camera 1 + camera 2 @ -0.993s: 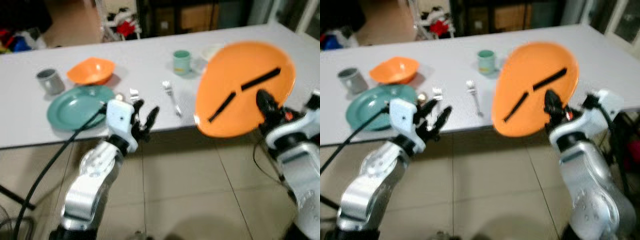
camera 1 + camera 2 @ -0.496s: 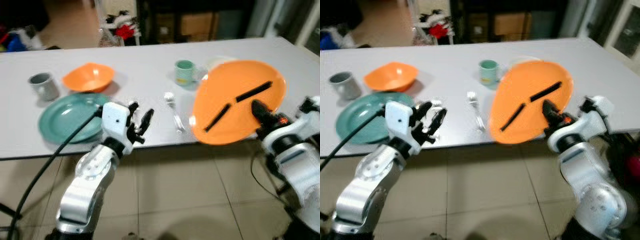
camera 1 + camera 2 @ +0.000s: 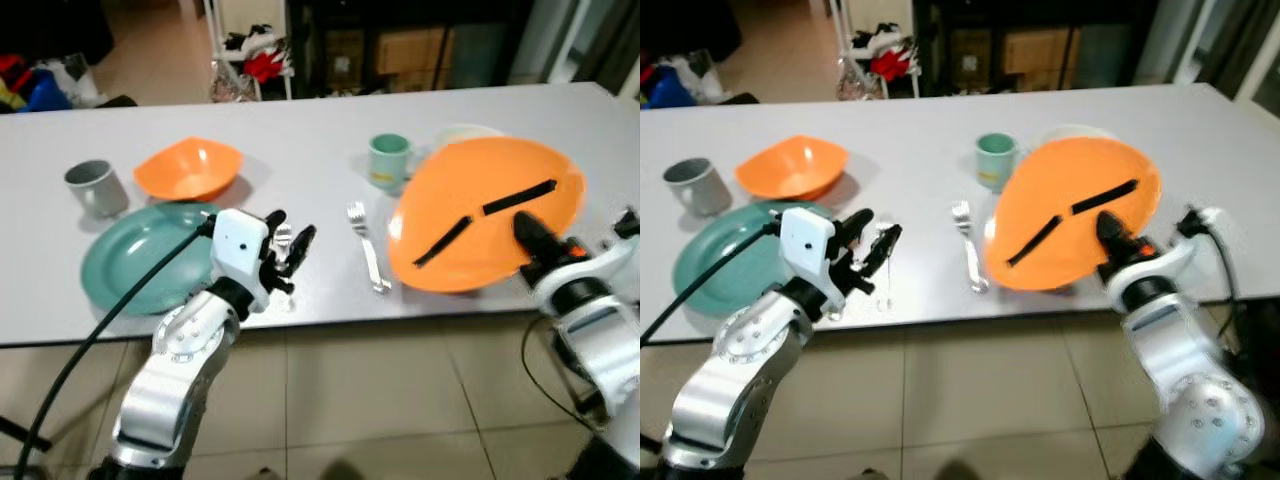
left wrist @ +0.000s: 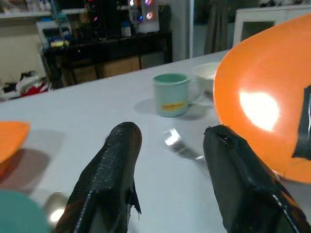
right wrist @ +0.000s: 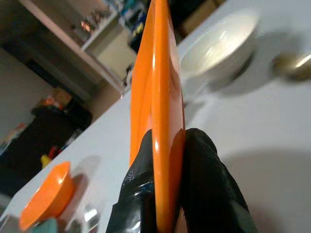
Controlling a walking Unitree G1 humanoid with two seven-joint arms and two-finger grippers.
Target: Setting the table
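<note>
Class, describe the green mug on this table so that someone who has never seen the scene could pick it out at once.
Start at the long grey table. Towards its right side the right gripper holds a big tilted orange plate; the green mug stands just beyond that plate's left edge, behind the fork. Unlike the grey mug at far left, it is pale green with a yellowish label.

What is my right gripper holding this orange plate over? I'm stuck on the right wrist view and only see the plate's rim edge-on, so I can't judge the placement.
Observer: The orange plate hangs tilted over the near right part of the table, pinched at its near edge by the right gripper.
Operator: Anything close to its left?
Observer: A fork lies just left of it on the table.
Operator: And behind it?
Observer: A green mug stands behind its left edge, beside a white bowl.
Operator: Where is the left gripper?
Observer: The left gripper, fingers open, is at the table's near edge beside the green plate.
</note>
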